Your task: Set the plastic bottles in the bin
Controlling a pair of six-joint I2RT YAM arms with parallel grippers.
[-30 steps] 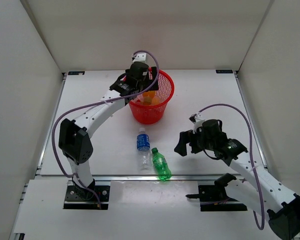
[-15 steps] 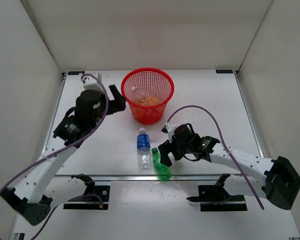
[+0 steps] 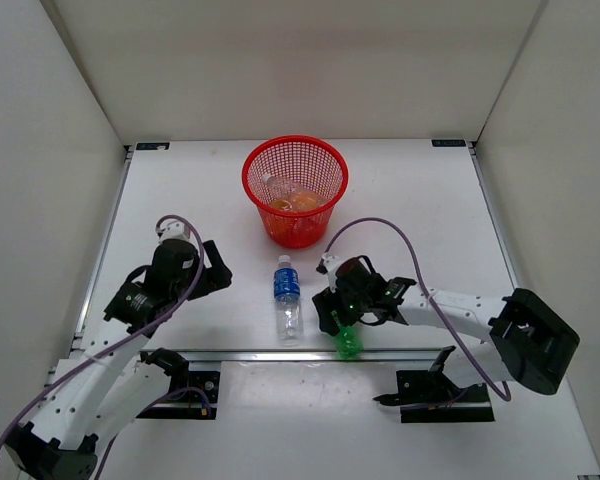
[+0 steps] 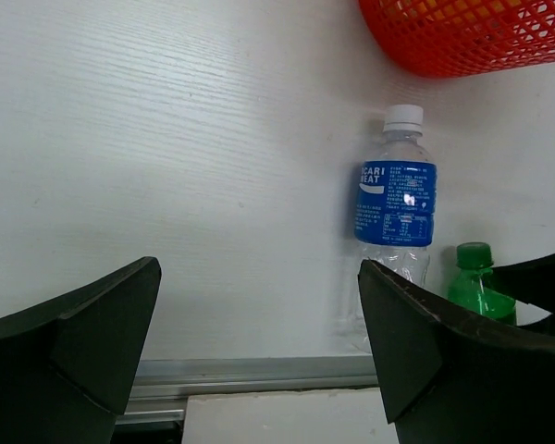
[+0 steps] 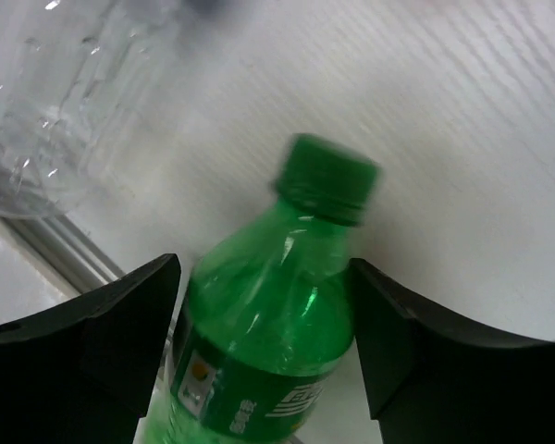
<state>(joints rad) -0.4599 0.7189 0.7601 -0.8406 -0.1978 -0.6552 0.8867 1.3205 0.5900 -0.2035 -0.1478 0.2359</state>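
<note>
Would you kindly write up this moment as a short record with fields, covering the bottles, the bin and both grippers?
bin: red mesh, upright at the far middle of the table
inside it: orange bottles and a clear bottle; count unclear
on the table: blue-label bottle lying with its cap toward the bin; green bottle beside it
left gripper: open, empty, facing the blue-label bottle
right gripper: one finger on either side of the green bottle; firm grip not certain

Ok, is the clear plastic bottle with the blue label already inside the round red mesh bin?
No, that bottle is on the white table, outside the bin.
</note>
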